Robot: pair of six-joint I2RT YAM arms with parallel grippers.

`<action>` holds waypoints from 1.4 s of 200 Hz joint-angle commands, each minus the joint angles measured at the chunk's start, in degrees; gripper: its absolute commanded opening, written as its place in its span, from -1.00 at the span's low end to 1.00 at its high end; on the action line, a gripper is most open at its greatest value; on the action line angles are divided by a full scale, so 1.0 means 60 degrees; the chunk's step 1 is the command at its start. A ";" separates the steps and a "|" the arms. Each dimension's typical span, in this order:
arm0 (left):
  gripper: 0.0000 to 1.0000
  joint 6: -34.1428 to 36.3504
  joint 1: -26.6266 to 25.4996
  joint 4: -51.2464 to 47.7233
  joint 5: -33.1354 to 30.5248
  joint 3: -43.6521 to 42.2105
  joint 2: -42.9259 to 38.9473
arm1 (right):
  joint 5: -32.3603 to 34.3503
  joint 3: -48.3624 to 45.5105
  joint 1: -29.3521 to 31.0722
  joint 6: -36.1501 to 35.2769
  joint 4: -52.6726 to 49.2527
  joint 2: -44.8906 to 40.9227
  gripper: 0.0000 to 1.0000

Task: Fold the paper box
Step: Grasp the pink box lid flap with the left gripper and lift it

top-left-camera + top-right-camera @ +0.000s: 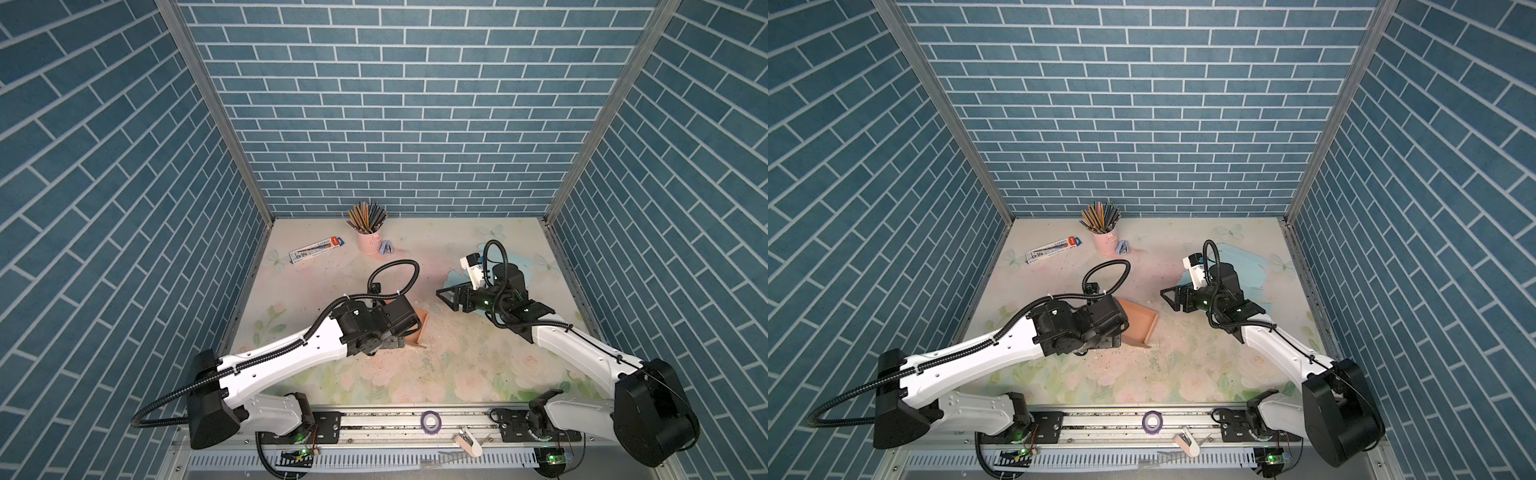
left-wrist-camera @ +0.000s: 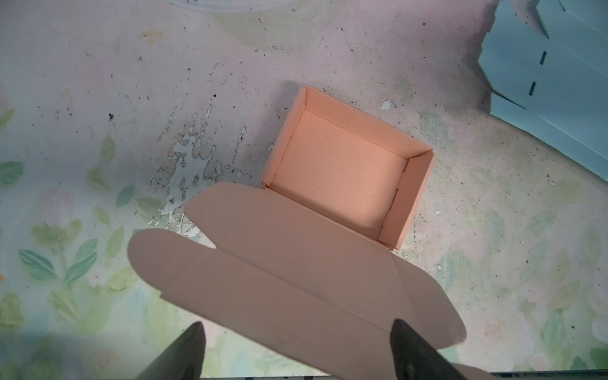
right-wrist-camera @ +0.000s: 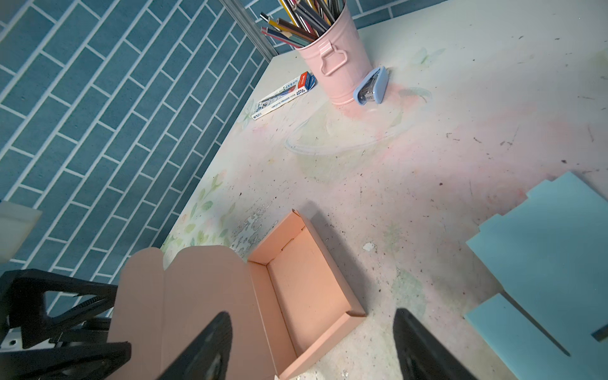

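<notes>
Finding: paper box [image 2: 342, 171] sits on the table [image 2: 493, 230] just ahead of my left gripper [image 2: 296, 322], base formed, lid [image 2: 296, 263] raised between my spread jaws, ungripped. My right gripper [image 3: 312, 311] hangs spread, empty, nearby. Risk: closing the lid unbraced could slide the light box, and side flaps [image 2: 154, 260] could jam outside it

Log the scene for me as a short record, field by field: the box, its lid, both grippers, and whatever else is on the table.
box: peach, walls folded up, on the table
lid: open, flaps unfolded
left gripper: open, at the lid's free edge
right gripper: open, empty
also there: flat blue sheet, pencil cup, stapler, pen carton
</notes>
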 commanded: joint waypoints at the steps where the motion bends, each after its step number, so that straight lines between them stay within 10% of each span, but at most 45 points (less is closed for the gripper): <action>1: 0.67 -0.0541 -0.0065 0.0305 -0.0355 -0.0285 -0.0137 | 0.0253 0.0329 0.0196 -0.0512 -0.0333 -0.0253 0.55; 182: -0.83 -0.0294 0.0284 0.0608 -0.0526 -0.0449 -0.0573 | 0.0306 -0.0567 0.0565 -0.1347 0.0320 -0.1209 0.50; 280: -1.00 0.6518 0.2323 -0.0050 0.2332 0.1994 0.0758 | -0.1962 -0.2381 0.0683 -0.2844 0.5808 -0.1261 0.50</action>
